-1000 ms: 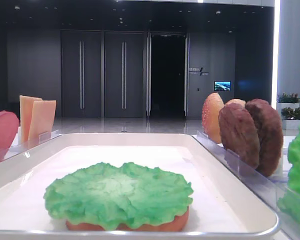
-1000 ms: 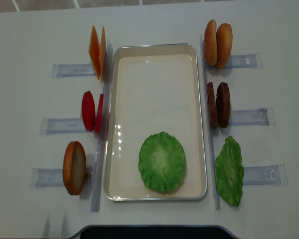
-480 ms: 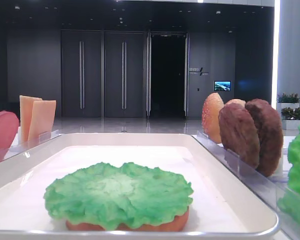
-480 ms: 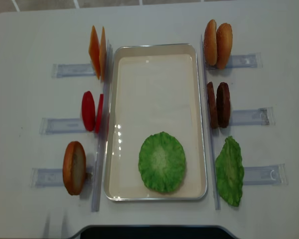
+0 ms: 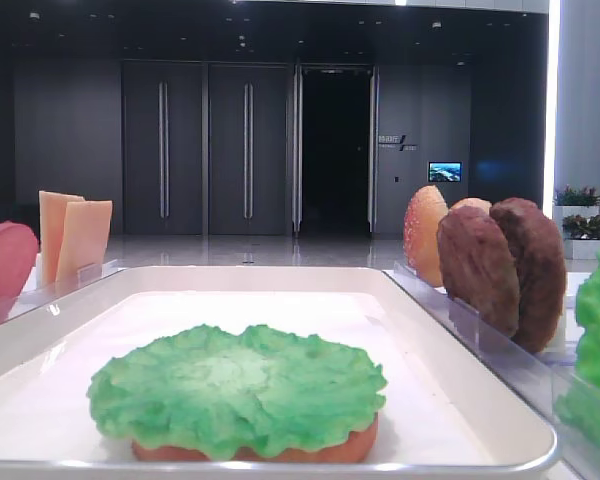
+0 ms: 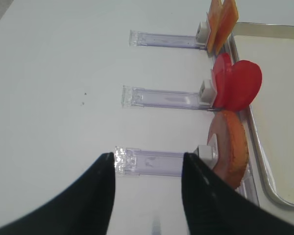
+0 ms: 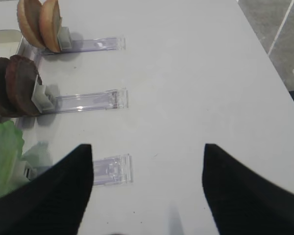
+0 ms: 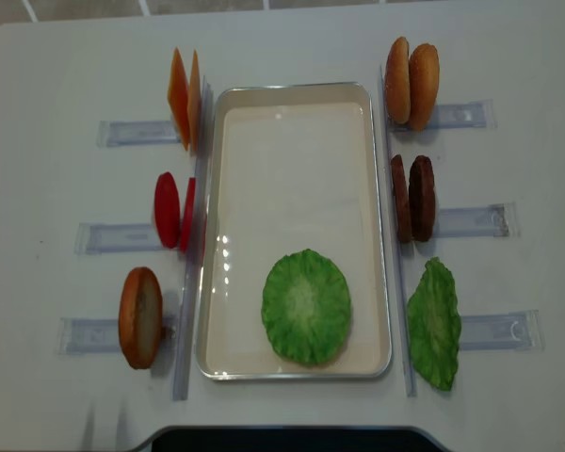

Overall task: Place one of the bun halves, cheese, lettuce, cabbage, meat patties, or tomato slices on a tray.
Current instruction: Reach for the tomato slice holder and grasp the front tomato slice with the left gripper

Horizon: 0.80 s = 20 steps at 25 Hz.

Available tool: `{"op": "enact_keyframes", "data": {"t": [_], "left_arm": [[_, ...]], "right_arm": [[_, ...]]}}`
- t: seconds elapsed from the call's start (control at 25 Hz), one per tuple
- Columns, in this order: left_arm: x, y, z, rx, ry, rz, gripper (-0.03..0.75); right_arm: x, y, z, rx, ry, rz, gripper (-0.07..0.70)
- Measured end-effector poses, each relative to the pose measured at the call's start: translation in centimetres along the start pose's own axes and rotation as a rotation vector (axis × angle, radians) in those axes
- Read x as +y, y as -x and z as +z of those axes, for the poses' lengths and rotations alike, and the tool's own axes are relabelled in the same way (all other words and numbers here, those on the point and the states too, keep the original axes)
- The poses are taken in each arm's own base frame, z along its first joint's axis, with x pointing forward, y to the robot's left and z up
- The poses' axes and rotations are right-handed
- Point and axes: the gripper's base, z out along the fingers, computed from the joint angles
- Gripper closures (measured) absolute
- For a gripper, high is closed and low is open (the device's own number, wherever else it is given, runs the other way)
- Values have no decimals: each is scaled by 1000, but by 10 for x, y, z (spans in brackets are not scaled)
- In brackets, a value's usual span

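Ruffled green lettuce [image 8: 306, 307] lies near the white rimmed tray's [image 8: 294, 90] front edge; both grippers [image 6: 148, 193] [image 7: 147, 186] hang open, empty.

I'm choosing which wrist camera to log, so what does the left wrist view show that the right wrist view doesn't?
Only the left wrist view shows the tomato slices, the cheese, a lone bun half and the tray rim. Only the right wrist view shows the meat patties, two bun halves and a green leaf. Both show clear racks on the white table and an open, empty pincer.
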Motion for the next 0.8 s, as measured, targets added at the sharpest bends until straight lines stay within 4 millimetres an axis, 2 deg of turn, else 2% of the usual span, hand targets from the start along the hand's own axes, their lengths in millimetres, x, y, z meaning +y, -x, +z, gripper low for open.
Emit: {"op": "enact_keyframes", "data": {"t": [0.64, 0.8], "left_arm": [[0, 0, 0, 3, 0, 0, 370], [-1, 6, 9, 76, 7, 7, 370]], "right_arm": [[0, 0, 0, 0, 0, 0, 150], [0, 0, 0, 0, 0, 0, 150]]}}
